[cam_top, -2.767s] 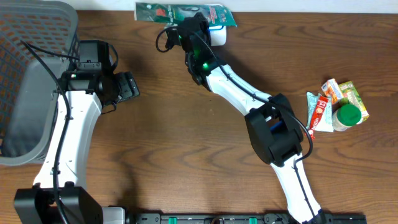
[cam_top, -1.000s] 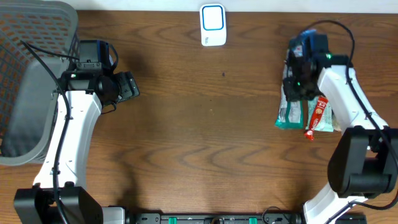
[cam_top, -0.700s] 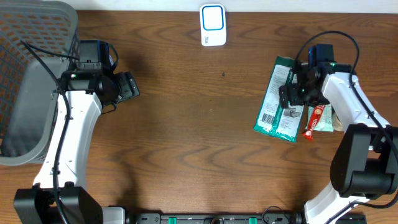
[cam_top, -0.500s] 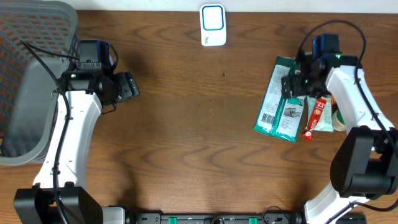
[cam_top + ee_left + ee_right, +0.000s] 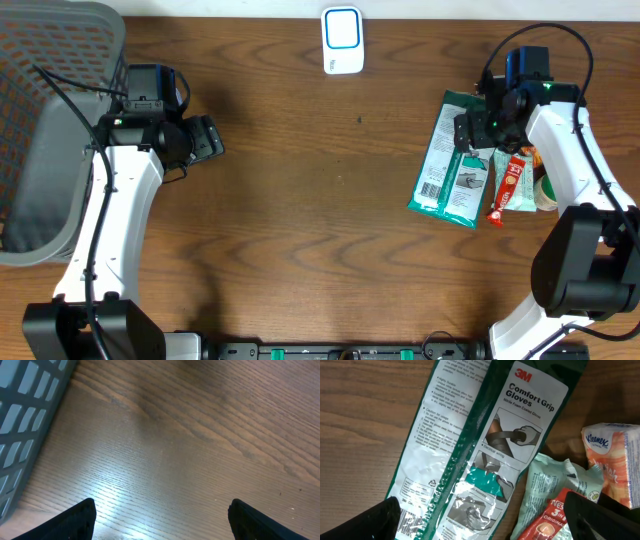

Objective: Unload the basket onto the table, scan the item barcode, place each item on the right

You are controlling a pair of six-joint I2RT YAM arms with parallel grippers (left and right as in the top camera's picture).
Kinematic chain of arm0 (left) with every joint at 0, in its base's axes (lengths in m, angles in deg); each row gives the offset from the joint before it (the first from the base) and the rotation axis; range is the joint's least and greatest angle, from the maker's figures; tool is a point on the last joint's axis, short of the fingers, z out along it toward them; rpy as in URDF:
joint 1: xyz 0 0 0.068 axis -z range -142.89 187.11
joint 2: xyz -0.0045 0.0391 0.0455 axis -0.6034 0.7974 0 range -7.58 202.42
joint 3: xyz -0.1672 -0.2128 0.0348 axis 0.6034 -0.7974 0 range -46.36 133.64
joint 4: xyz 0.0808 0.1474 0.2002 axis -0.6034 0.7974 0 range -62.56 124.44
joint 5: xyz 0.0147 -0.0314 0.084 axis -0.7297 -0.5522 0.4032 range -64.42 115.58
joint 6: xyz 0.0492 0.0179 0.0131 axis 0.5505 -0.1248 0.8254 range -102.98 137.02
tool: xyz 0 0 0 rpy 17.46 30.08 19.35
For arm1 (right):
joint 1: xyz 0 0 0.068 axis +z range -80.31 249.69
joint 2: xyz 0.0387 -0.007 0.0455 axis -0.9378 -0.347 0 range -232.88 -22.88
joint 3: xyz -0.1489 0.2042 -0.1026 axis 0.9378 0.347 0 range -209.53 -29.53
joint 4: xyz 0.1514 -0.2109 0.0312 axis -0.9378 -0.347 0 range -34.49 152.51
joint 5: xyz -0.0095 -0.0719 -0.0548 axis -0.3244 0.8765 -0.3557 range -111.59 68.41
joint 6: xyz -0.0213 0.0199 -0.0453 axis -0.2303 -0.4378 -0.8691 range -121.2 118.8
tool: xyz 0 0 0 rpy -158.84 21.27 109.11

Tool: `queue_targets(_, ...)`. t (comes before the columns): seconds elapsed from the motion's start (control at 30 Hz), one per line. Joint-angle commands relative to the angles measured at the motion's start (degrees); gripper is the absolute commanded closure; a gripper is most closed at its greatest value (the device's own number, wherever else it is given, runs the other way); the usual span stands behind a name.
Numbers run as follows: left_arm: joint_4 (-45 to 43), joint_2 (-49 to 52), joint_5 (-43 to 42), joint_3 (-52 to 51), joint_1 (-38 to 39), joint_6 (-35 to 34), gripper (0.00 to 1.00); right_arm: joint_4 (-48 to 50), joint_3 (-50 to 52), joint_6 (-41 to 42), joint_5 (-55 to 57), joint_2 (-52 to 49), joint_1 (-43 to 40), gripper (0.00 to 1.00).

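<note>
The item, a green and white 3M glove package (image 5: 448, 165), lies flat on the table at the right, its barcode end toward the front. In the right wrist view the package (image 5: 485, 445) fills the frame below my right gripper (image 5: 487, 520), which stands open with nothing between its fingers. From overhead the right gripper (image 5: 478, 128) hovers over the package's far right edge. The white scanner with a blue screen (image 5: 342, 40) sits at the far edge, in the middle. My left gripper (image 5: 205, 140) is open over bare wood at the left (image 5: 162, 517).
A grey mesh basket (image 5: 40, 130) fills the far left; its wall (image 5: 25, 420) shows in the left wrist view. Beside the package lie a red sachet (image 5: 510, 185), a pale green packet (image 5: 555, 485) and a tissue pack (image 5: 615, 455).
The right gripper carried the package from the scanner to the right side, opened and let it go; it now lies flat. The gripper has since risen slightly. The left arm is still.
</note>
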Motion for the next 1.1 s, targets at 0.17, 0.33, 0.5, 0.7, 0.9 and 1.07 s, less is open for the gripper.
queue_targets(0.17, 0.07, -0.63, 0.94, 0.90, -0.13, 0.52, 0.15, -0.02, -0.46, 0.76, -0.42, 0.44, 0.13, 0.01)
queue_targets(0.33, 0.07, -0.63, 0.94, 0.90, -0.13, 0.52, 0.15, -0.02, -0.44, 0.76, -0.42, 0.44, 0.13, 0.01)
queue_targets(0.5, 0.04, -0.63, 0.94, 0.90, -0.13, 0.52, 0.15, -0.02, -0.44, 0.76, -0.42, 0.44, 0.13, 0.01)
queue_targets(0.7, 0.04, -3.34, 0.94, 0.90, -0.13, 0.52, 0.15, -0.02, -0.44, 0.76, -0.42, 0.44, 0.13, 0.01)
queue_targets(0.9, 0.07, -13.33, 0.94, 0.90, -0.13, 0.52, 0.15, -0.02, -0.44, 0.76, -0.42, 0.44, 0.13, 0.01)
queue_targets(1.07, 0.37, -27.56, 1.79, 0.90, -0.20, 0.52, 0.14, -0.02, -0.44, 0.76, -0.42, 0.44, 0.13, 0.01)
